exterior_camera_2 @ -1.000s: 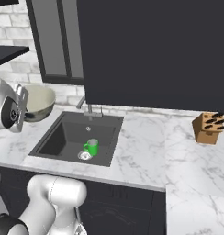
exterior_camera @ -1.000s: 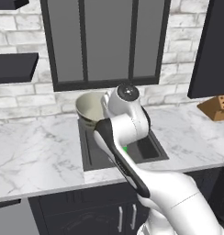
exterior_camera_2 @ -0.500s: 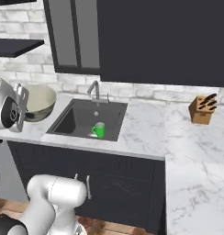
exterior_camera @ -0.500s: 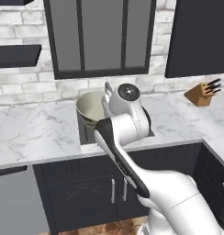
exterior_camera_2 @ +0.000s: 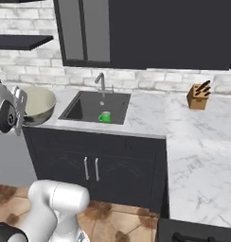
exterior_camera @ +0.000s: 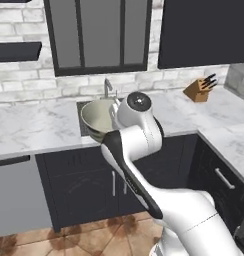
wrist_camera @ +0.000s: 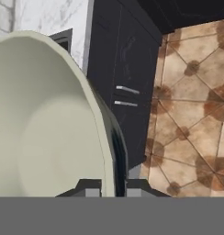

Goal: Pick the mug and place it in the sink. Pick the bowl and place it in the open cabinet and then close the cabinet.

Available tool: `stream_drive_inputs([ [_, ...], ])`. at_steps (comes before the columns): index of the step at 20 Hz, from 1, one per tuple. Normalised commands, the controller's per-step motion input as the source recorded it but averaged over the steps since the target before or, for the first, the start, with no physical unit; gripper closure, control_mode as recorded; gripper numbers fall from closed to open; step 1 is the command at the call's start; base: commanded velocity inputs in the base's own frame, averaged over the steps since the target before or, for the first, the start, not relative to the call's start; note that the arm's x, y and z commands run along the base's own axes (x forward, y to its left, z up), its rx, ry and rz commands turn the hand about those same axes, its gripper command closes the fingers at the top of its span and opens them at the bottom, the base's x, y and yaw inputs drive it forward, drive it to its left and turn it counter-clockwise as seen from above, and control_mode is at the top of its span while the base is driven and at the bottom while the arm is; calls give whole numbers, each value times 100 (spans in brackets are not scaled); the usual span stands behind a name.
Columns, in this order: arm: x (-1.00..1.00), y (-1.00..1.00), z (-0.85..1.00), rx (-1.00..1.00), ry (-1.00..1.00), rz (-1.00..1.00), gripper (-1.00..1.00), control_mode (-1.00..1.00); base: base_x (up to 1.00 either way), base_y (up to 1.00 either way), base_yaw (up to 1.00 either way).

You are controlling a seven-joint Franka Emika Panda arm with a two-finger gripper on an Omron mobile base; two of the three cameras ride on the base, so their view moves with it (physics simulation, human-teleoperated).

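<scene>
One bowl [exterior_camera: 100,119] is held by its rim in the gripper [wrist_camera: 114,186], jaws pinched nearly shut on the wall, at centre-left of the left base view, lifted off the bench [exterior_camera: 34,131], presumably for carrying to the cabinet; one green mug [exterior_camera_2: 105,116] is seen standing in the sink [exterior_camera_2: 79,109], upper centre of the right base view; one knife block [exterior_camera_2: 198,96] is counted.

A pale beige-olive round bowl [exterior_camera: 99,119] with cream inside; a small bright green mug [exterior_camera_2: 105,116]; a white grey-veined marble worktop [exterior_camera_2: 193,142].
</scene>
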Motion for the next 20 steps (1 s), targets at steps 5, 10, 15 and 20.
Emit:
stream_drive_inputs([
  [5,0,0,0,0,0,0,100,100,-7,-2,-32],
  [10,0,0,0,0,0,0,100,100,-11,0,-38],
  [15,0,0,0,0,0,0,100,100,-16,-6,-39],
  [20,0,0,0,0,0,0,100,100,-6,-11,-42],
])
